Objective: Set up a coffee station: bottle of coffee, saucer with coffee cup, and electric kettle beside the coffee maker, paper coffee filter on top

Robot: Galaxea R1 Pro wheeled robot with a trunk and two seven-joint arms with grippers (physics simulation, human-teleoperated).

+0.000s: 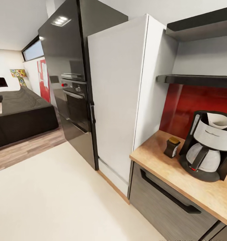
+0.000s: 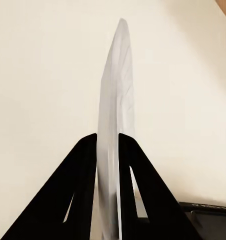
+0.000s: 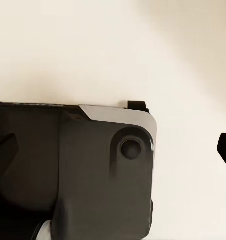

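The desk [image 1: 180, 167] carries the coffee maker [image 1: 209, 147], a paper coffee filter [image 1: 220, 121] in its top, and the bottle of coffee [image 1: 172, 146] beside it. The left tool [image 2: 108, 137] pinches the saucer [image 2: 115, 100] edge-on by its rim; it looks stiff, slippery, chippable. The right tool [image 3: 113, 150] hangs released.

The head camera looked forward and down from standing height, angled across the cream floor [image 1: 60, 201] toward the table [image 1: 194, 180] at its right edge, where the coffee maker [image 1: 209, 145] stood fairly near. The left wrist camera looked down along its tool [image 2: 108, 142], very close to the saucer [image 2: 115, 115] seen edge-on, with that floor behind. The right wrist camera also faced down at the floor, over part of the robot's dark base [image 3: 88, 170], its fingertips [image 3: 4, 150] wide apart. All three views shared the floor.
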